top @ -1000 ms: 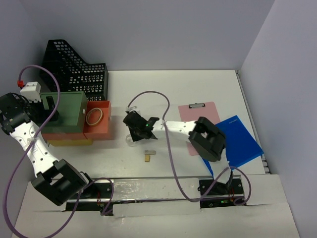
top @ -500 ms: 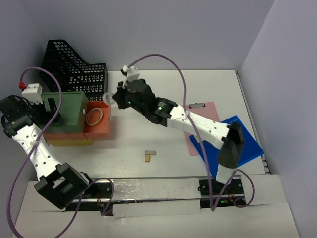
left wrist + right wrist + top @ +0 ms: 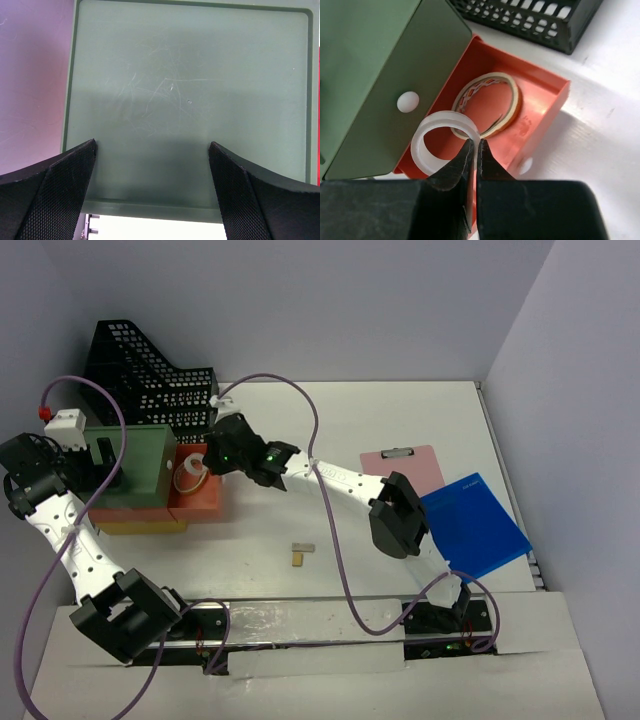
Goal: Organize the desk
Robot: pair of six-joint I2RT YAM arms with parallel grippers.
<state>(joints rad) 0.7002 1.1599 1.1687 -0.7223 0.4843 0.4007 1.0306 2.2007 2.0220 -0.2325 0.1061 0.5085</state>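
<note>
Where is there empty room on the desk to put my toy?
Bare desk lies along the far edge, between the black mesh rack and the pink clipboard. The left is crowded: green box, orange drawer, right tool gripping a white ring.

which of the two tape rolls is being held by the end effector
The white roll, pinched by its rim in the right end effector; the tan roll lies flat in the orange drawer.

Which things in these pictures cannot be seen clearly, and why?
Top view: two pieces on the large white desk are too small to identify.
Top view: the right arm covers the lower part of the pink flat clipboard.
Right wrist view: the right hand, shut on a white translucent ring, hides the near edge of the orange plastic drawer.
</note>
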